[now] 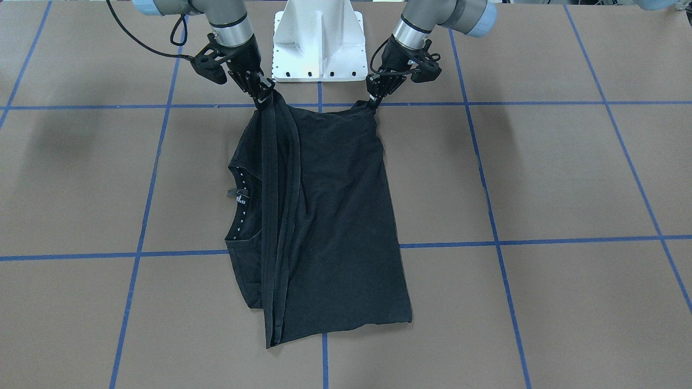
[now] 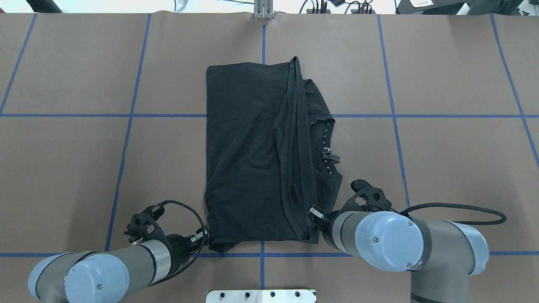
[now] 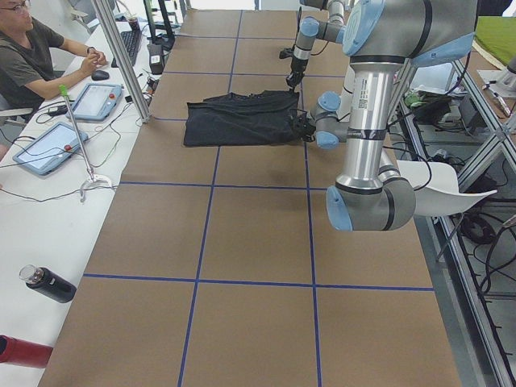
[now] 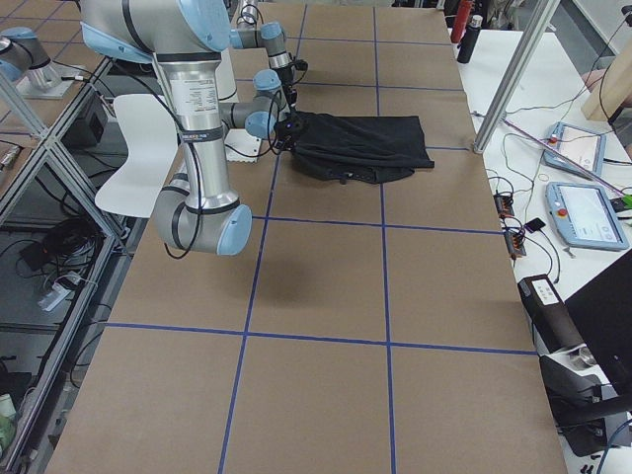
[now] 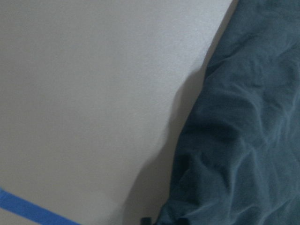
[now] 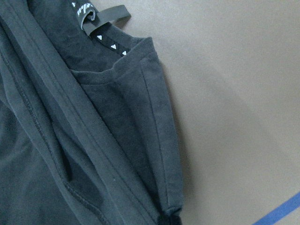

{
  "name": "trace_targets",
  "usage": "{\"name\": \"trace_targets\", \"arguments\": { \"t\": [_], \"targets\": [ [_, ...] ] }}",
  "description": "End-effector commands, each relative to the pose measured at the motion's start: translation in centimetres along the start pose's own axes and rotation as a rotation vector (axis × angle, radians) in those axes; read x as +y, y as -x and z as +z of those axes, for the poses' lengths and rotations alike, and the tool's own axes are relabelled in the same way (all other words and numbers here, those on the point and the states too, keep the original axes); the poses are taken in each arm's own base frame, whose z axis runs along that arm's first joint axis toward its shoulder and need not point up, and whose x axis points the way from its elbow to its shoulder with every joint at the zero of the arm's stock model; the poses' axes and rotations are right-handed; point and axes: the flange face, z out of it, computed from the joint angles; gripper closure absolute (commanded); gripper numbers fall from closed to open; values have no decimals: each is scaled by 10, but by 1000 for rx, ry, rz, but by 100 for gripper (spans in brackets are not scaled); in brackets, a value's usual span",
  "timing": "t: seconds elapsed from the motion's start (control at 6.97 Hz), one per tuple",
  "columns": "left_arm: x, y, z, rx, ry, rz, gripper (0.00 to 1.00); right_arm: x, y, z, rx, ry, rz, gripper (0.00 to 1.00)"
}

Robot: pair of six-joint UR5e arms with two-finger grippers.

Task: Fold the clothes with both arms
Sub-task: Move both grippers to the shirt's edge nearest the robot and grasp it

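Bunched strip of T-shirt (image 6: 70, 140) pinched by right tool (image 1: 265, 97), corner by left tool (image 1: 376, 100); may skew/slip w/ uneven lift.

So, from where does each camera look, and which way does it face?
Front: across the table, facing the robot, steeply down; left gripper at picture-right, right gripper at picture-left, both gripping the T-shirt.
Overhead: behind the robot, looking forward-down; both arms.
Left side: table's end, along it; left arm near.
Right side: other end; right arm near.
Left wrist: close on T-shirt edge, table.
Right wrist: close on the collar.
Front and overhead share the white base.
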Motion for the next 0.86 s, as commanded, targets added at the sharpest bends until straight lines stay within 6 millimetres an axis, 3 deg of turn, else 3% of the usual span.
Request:
{"name": "trace_targets", "arguments": {
  "t": [0.0,0.29,0.57,0.72],
  "targets": [
    [1,-10,-9,27,-1,-9,100,0,2,-3,-5,3,1,100],
    [5,-17,-33,15,27,-35,100,-3,-2,-16,-17,16,7,100],
    [18,-31,-74,-42,136,-162,100,-5,-20,-55,-3,114,13,100],
    [17,-34,-85,-35,146,-199,100,-4,-22,-66,-7,140,13,100]
  ]
}}
